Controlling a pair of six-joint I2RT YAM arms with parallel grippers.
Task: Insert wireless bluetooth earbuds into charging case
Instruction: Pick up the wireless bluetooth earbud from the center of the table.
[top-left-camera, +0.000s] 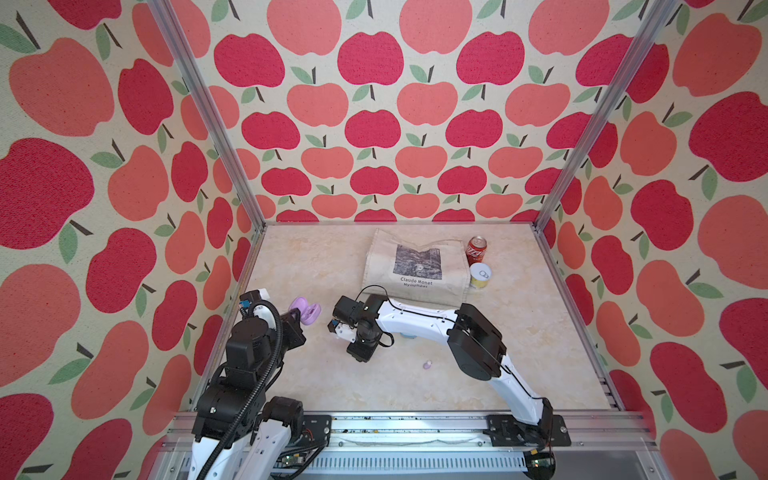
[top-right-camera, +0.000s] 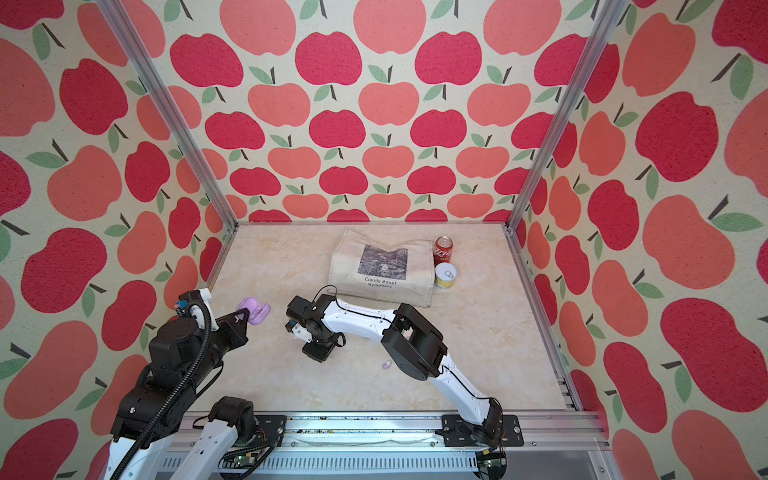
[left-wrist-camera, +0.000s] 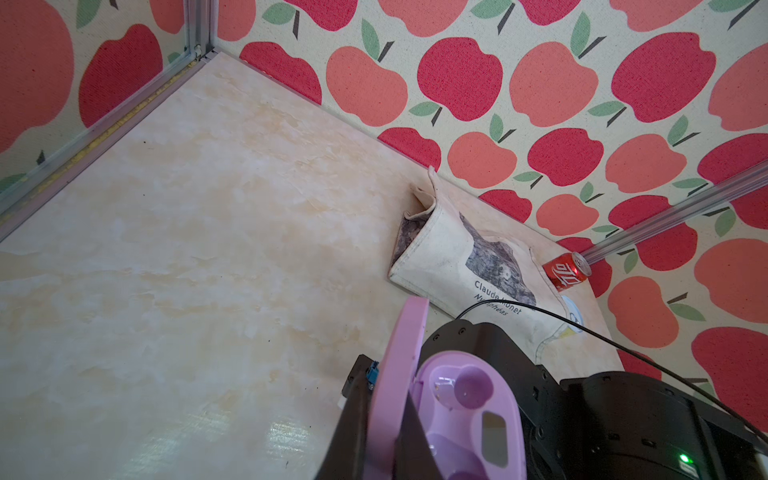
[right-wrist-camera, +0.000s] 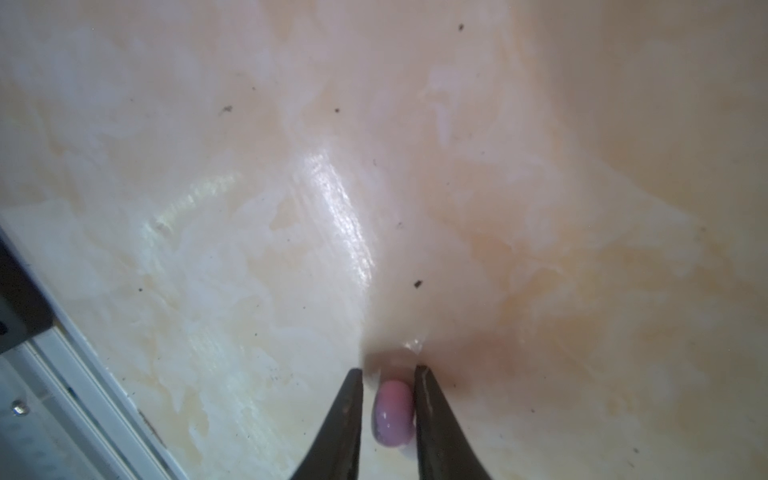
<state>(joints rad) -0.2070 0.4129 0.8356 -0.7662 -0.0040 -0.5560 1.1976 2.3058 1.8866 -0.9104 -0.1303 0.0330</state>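
Note:
An open lilac charging case (top-left-camera: 309, 312) (top-right-camera: 257, 312) hangs above the table's left side. My left gripper (left-wrist-camera: 384, 436) is shut on its raised lid (left-wrist-camera: 405, 345), and the base (left-wrist-camera: 465, 399) shows bare sockets. Near the table's middle my right gripper (right-wrist-camera: 388, 370) points down, its jaws astride a lilac earbud (right-wrist-camera: 394, 415) lying on the table. One finger touches the bud and a thin strip of table shows beside the other, so the jaws are still narrowly open. In both top views that bud is hidden under the wrist. Another lilac earbud (top-left-camera: 427, 365) (top-right-camera: 387, 365) lies loose closer to the front.
A canvas tote bag (top-left-camera: 415, 266) lies at the back, with a red cola can (top-left-camera: 476, 249) and a yellow tin (top-left-camera: 481, 275) to its right. A light blue thing (top-left-camera: 409, 336) peeks out beneath the right forearm. Apple-patterned walls and aluminium rails enclose the table.

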